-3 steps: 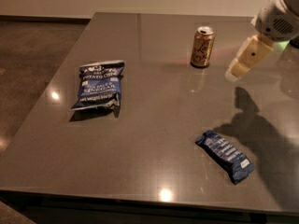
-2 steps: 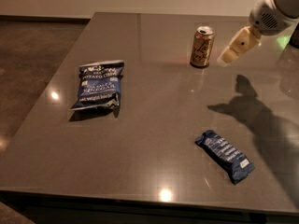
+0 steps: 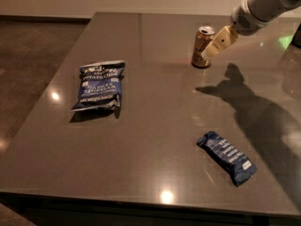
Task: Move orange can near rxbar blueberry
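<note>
Barely begun. Orange can [image 3: 202, 47] stands upright, upper right of frame, on the table [image 3: 155, 121]. Gripper [image 3: 217, 42] overlaps it in view; touching or not, cannot tell; fully open. Blue bar [image 3: 227, 157] lies lower right, well apart. Judged: grasp, carry and set-down all left to do.

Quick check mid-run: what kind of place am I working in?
Likely an office break area or test lab: a big grey table holds snacks, a chip bag, a blue bar and an orange can. The gripper overlaps the can in view; touching or not, cannot tell.
</note>
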